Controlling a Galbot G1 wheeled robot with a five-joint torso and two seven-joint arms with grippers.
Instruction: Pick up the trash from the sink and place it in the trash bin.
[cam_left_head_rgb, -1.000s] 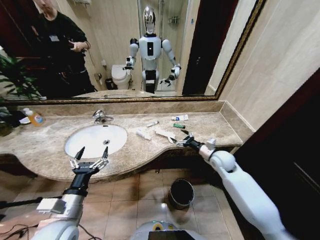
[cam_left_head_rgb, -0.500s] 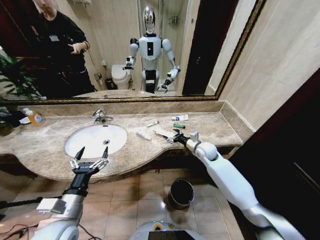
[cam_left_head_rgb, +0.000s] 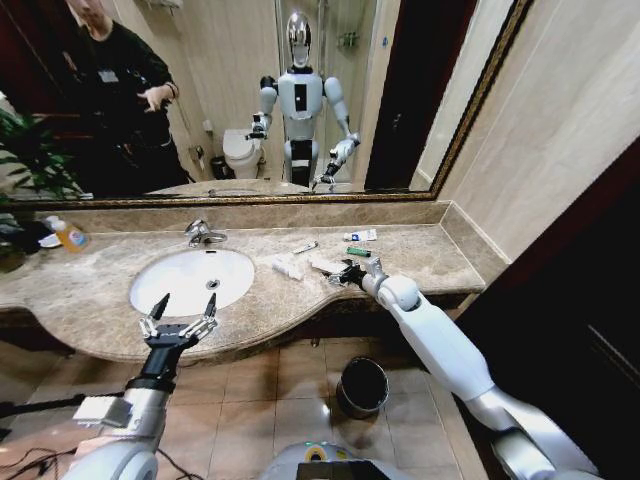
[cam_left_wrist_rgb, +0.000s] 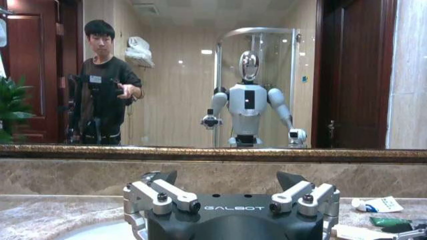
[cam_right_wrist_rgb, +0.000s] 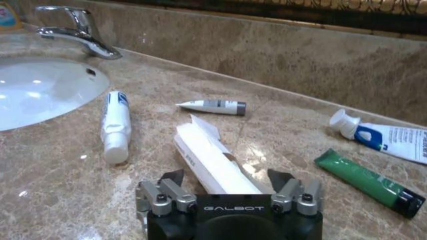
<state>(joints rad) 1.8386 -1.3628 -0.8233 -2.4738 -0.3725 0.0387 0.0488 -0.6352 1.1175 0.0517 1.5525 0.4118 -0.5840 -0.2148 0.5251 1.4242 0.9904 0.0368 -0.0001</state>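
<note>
Open marble around the white box; tubes close alongside, perhaps crowding.

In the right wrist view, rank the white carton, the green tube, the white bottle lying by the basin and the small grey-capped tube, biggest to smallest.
1. white carton, nearest the camera, so partly flattered
2-3. green tube and white bottle, too alike to rank
4. small grey-capped tube

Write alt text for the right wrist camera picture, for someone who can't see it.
The right gripper, fingers open, sits low over a long white paper box on a beige marble counter. Around it lie a white tube, a small white tube, a green tube and a blue-and-white tube; the sink and chrome tap are beyond.
</note>
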